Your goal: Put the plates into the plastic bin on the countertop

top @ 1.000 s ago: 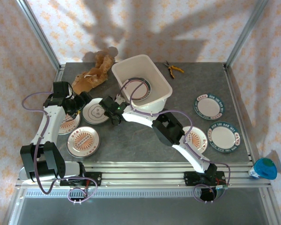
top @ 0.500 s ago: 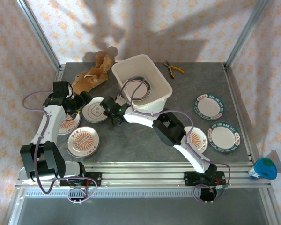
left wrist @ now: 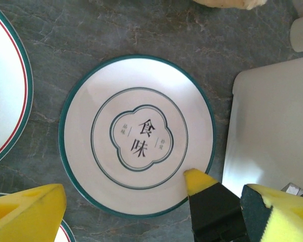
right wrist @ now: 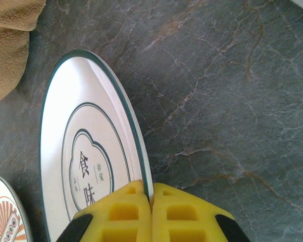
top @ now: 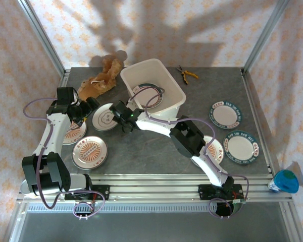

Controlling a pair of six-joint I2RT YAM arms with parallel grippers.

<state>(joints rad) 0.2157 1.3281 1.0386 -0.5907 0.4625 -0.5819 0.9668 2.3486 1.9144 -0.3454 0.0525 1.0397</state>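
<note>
Rim of the green-edged plate (right wrist: 86, 156) is pinched between my right fingers (right wrist: 151, 199). The two yellow pads are pressed together on the edge that faces the plastic bin (top: 178, 91). The plate, marked with a clover outline and dark characters at its middle, is held tilted, its bin-side edge lifted off the grey tabletop (top: 151, 151), just left of the bin. My left fingers (left wrist: 156, 201) hang spread wide over the same plate, gripping nothing; the bin's white wall stands just beside them. One green-ringed plate (top: 147, 96) lies inside the bin. An orange sunburst plate (top: 89, 152) lies near my left arm's base, with another plate (top: 73, 135) partly hidden under that arm. Two green-lettered plates (top: 225, 114) lie well apart to the right, and an orange-patterned plate (top: 212, 150) shows under my right arm.
</note>
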